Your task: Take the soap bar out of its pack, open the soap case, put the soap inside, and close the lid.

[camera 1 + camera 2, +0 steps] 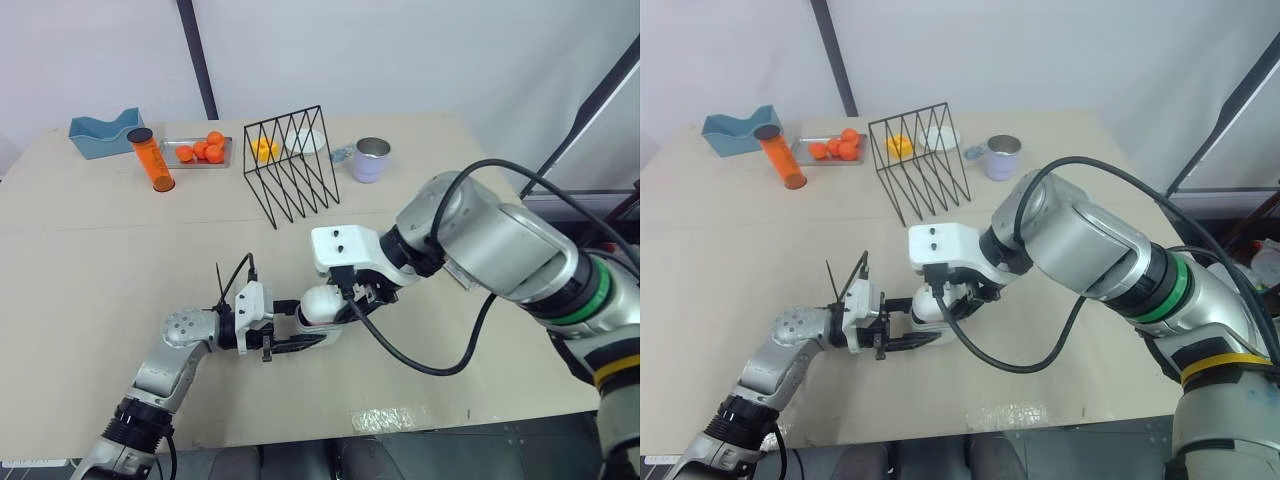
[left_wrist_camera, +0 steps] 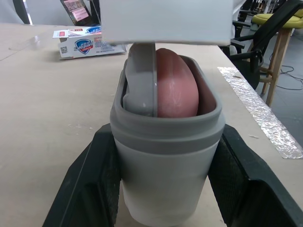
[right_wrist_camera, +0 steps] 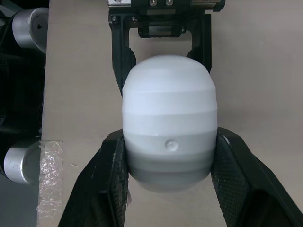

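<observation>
Pink is seen on the soap, pale grey on the case, orange on the tube, blue on the bin.

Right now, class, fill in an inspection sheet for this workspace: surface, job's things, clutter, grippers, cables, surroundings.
Surface: beige table, silver tape at its near edge.
Job's things: soap case not yet closed, pink soap showing inside; soap pack lying on the table.
Clutter: blue tray, orange tube, oranges, wire rack, metal cup.
Grippers: left gripper and right gripper both clasp the soap case.
Cables: black cable loops from the right wrist over the table.
Surroundings: white wall, black pole.
</observation>
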`<state>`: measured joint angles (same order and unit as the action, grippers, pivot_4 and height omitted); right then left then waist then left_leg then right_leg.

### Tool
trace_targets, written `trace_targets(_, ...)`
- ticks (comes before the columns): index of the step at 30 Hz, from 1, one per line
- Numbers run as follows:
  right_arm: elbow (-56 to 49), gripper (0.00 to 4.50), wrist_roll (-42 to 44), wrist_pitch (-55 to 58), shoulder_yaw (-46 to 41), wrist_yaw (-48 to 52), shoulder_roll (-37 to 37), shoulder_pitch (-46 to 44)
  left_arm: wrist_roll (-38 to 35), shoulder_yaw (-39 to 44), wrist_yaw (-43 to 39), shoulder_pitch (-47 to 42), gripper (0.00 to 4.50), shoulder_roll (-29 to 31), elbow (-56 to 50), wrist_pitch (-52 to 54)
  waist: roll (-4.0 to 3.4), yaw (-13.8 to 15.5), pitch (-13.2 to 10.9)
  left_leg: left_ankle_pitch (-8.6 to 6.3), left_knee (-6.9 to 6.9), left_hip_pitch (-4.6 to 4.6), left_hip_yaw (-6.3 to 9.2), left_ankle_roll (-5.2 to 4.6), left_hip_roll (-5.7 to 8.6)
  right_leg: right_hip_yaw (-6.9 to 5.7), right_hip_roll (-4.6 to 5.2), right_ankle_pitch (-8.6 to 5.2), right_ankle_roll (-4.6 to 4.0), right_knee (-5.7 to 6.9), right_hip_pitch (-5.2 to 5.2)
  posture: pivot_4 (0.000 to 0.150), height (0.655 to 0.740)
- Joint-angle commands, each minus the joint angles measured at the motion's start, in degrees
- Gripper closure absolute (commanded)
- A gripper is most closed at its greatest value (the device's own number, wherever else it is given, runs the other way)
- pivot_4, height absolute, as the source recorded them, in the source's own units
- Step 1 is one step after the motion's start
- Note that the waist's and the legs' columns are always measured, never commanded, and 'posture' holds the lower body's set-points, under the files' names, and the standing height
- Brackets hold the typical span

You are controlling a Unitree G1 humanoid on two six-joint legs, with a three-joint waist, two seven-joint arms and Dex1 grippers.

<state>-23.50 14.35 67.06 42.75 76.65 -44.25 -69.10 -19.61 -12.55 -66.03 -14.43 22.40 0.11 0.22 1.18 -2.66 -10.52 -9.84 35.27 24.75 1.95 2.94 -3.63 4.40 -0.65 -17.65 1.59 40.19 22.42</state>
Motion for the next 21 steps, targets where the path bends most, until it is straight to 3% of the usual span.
trace_targets(1, -0.9, 2.65, -0.7, -0.2, 0.8, -0.8, 0.1, -2.1, 0.3, 0.0, 0.5, -0.6, 2.44, -0.2, -0.4, -0.5, 0.0, 0.0, 0.0, 0.0, 0.0, 0.0, 0.0, 0.0, 0.0, 0.0, 0.0, 0.0, 0.0, 0.0, 0.0, 0.15, 0.74)
trace_targets(21, -0.5, 2.65, 0.7, 2.7, 3.7, -2.5, 2.7, -3.4, 0.7, 0.0, 1.0, -0.4, 2.44, -0.3, -0.5, -0.3, 0.0, 0.0, 0.0, 0.0, 0.0, -0.01, 0.01, 0.0, 0.0, -0.01, 0.0, 0.0, -0.01, 0.0, -0.02, 0.15, 0.74)
